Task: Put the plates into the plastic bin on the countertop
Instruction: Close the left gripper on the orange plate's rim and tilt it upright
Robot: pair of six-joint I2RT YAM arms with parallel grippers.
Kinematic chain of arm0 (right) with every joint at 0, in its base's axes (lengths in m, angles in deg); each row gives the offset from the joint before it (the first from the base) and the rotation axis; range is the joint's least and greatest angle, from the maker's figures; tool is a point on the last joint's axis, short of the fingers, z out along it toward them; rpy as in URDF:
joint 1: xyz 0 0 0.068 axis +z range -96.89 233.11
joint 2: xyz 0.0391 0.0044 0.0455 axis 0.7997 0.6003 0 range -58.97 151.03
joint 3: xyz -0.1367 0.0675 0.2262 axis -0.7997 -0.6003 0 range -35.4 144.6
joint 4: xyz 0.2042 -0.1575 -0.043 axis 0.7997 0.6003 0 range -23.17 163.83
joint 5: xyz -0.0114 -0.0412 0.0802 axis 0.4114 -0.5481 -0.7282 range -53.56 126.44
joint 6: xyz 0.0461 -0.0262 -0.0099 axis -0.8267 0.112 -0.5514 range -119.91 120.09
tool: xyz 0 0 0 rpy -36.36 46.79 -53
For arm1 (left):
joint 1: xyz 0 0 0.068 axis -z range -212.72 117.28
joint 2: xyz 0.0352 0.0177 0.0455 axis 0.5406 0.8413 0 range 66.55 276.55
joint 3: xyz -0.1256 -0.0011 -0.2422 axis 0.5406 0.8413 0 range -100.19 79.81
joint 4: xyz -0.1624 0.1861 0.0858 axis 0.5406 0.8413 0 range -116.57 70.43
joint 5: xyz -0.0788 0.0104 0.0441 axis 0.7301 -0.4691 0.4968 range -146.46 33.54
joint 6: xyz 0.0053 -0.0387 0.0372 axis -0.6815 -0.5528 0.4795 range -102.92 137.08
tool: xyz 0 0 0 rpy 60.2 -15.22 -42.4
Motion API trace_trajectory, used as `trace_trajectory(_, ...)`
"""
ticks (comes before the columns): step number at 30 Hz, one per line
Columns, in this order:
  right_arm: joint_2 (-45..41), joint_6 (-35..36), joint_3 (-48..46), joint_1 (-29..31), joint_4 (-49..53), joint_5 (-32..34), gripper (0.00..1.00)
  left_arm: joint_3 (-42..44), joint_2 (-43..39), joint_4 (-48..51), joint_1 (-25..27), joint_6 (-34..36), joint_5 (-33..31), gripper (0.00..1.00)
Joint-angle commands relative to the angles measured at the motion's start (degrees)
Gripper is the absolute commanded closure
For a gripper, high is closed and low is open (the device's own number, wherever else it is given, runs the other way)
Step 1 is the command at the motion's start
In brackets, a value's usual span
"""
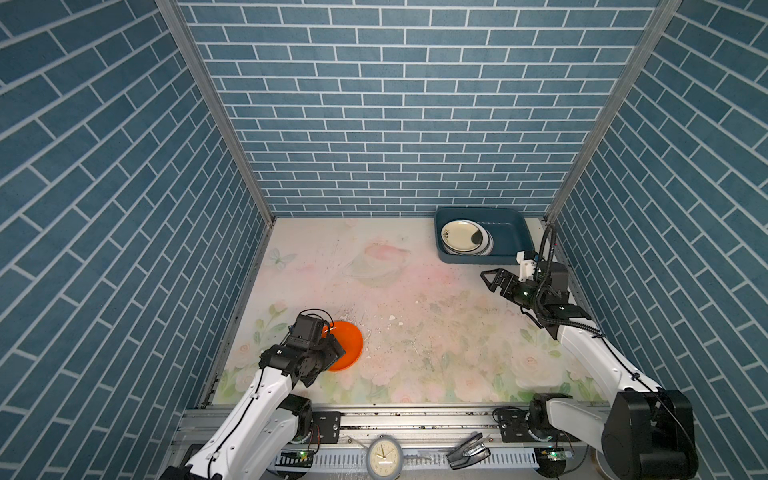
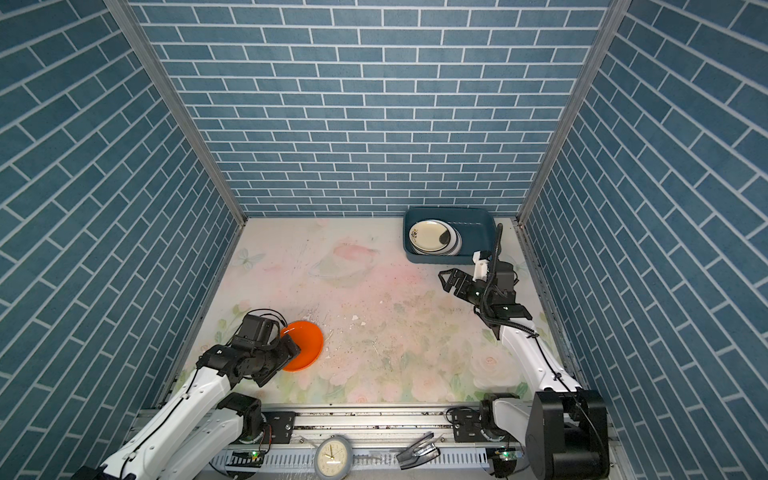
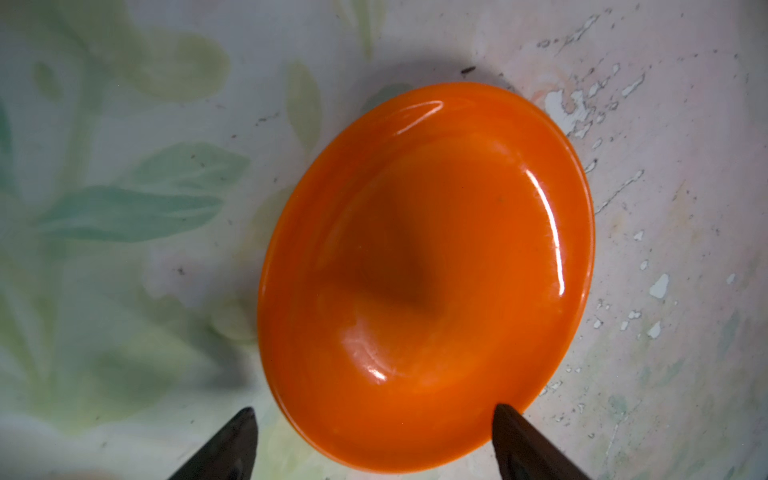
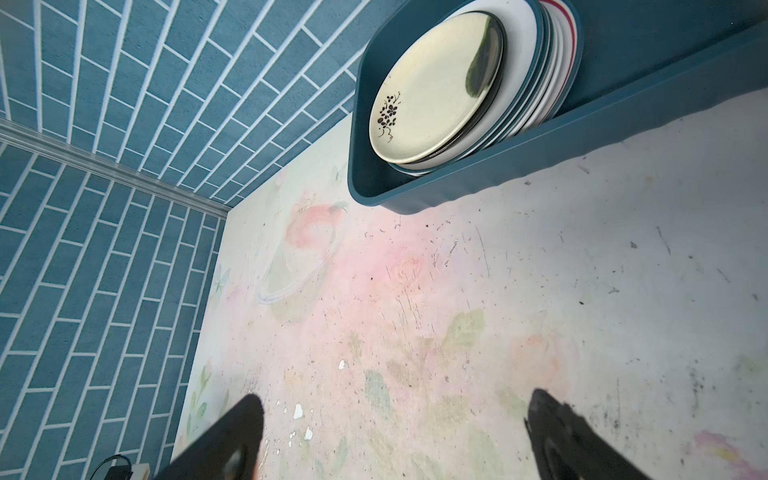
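Note:
An orange plate [image 1: 350, 341] [image 2: 309, 340] [image 3: 428, 270] lies on the countertop [image 1: 415, 307] at the front left. My left gripper [image 3: 376, 419] is low over it and open. The plate's near rim sits between the jaws, and one fingertip [image 3: 509, 424] overlaps the rim. In both top views the wrist hides these fingers. The plastic bin [image 1: 509, 232] [image 2: 476, 226] [image 4: 478, 183] stands at the back right, holding a stack of several plates [image 1: 465, 237] [image 2: 434, 237] [image 4: 432, 87]. My right gripper [image 1: 489, 281] [image 2: 448, 281] [image 4: 390, 415] hovers open and holds nothing, just in front of the bin.
Blue brick walls close in the left, back and right sides. A metal rail runs along the front edge, with a round clock [image 1: 384, 457] and a black clip-like tool [image 1: 467, 451] on it. The countertop is scuffed, with chipped white spots [image 1: 392, 319].

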Motion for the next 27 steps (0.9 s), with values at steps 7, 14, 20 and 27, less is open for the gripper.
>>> trace_trajectory(7,-1.6,0.0,0.0,-0.3,-0.7,4.5,0.01,3.8,1.2,-9.0,-2.7,-0.2,2.4,0.42)
trace_trajectory(14,-2.1,-1.0,-0.4,-0.9,-1.6,1.9,0.02,2.6,6.9,-13.3,-4.1,1.2,2.6,0.55)
trace_trajectory(20,-2.4,-0.5,0.0,-1.4,-0.6,3.6,0.02,-1.6,15.5,-17.7,-4.9,3.7,2.7,0.59)
trace_trajectory(27,-0.9,-0.6,2.9,-1.6,3.5,4.8,0.04,-8.0,27.0,-21.7,-5.5,6.1,4.5,0.8)
